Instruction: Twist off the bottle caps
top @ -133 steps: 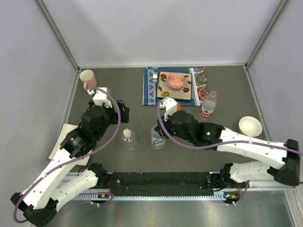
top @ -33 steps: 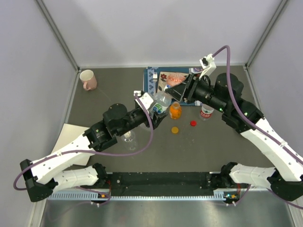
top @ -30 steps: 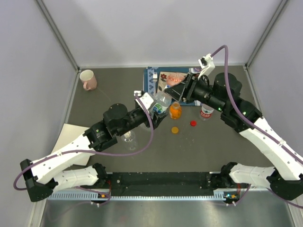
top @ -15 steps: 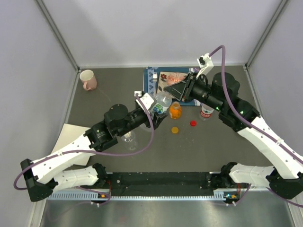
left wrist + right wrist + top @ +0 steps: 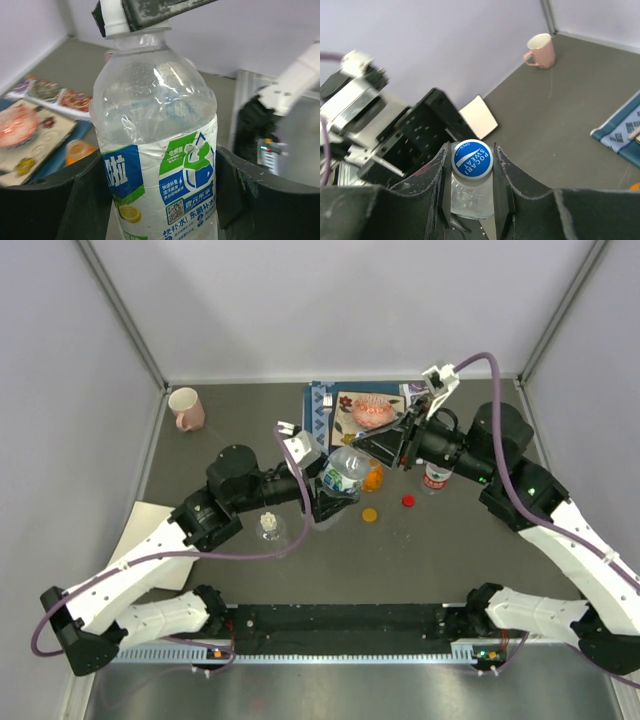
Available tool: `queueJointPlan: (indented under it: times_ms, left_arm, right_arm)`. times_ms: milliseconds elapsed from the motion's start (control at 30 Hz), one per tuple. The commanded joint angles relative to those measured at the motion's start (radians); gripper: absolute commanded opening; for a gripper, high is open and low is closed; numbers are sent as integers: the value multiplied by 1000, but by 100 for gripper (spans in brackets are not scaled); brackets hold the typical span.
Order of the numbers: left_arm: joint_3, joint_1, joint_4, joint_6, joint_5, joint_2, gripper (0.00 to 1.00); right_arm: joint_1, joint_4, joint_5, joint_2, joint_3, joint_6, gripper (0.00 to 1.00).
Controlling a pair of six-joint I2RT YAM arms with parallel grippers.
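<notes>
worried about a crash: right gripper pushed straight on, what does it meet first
The blue cap: the right gripper is shut on it. Past that, likely the bottle the left gripper holds.

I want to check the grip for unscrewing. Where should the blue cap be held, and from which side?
Grip the blue cap by its round side wall, coming from the side, across the axis of the bottle, as the right gripper does. The cap is a short cylinder; the left gripper takes up the labelled body.
</notes>
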Motion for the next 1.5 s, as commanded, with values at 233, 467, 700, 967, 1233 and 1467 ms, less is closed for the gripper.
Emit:
queueJointPlan:
  times_ms: [233, 467, 700, 967, 1233, 1467]
  left_arm:
    - [54, 152, 497, -526, 811, 84, 37]
    - [45, 173, 746, -729, 917, 149, 39]
    - [28, 173, 902, -855, 951, 183, 38]
    - [6, 173, 1021, -945, 960, 213, 39]
    - [62, 173, 597, -610, 901, 181, 38]
    - [129, 161, 131, -221, 596, 137, 38]
  right_arm:
    - [10, 71, -466, -79, -63, -258, 0]
    - [5, 122, -675, -107, -117, -285, 0]
    - [5, 94, -913, -96, -80, -349, 0]
    - [-29, 2, -956, -117, -86, -523, 0]
    - [-33, -10, -709, -139, -74, -463, 34]
    - [-33, -4, -332, -163, 19, -349, 74]
